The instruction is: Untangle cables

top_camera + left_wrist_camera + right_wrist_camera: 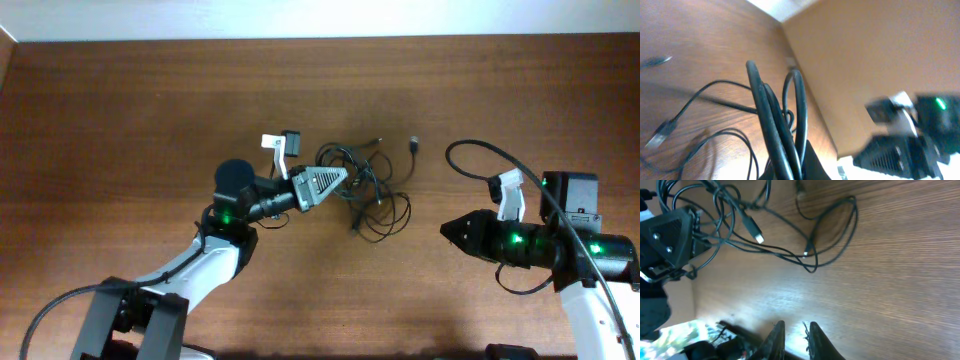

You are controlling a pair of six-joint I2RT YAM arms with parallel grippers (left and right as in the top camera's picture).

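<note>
The cables (pixel 372 190) are found hanging in a messy tangle from the left claw, above the middle of the table (pixel 130 100). Their loops are crossed over one another, and a small plug (pixel 414 146) is seen a little apart from the tangle. The step in hand looks like the first grab: one side of the tangle is taken hold of so that it can be pulled apart. The left claw (pixel 345 179) is placed at the left edge of the tangle and is closed tight. In the left wrist view a few black strands are seen running down between its fingers, so a bunch of cables is held there, not just one. The right claw (pixel 446 230) is seen well apart from the tangle, over bare wood. Its fingers (pixel 778 332) are parted by only a thin gap, and nothing is held or touched by them. The knot is not yet undone, so most of the task is judged to be left. For the next move, a second hold is likely needed. The right claw would have to be opened wider, brought to a loose loop on its side of the tangle, and closed on one strand. Then the two holds could be drawn gently apart. Care would be needed, since the knot could be made tighter by a hard pull.
</note>
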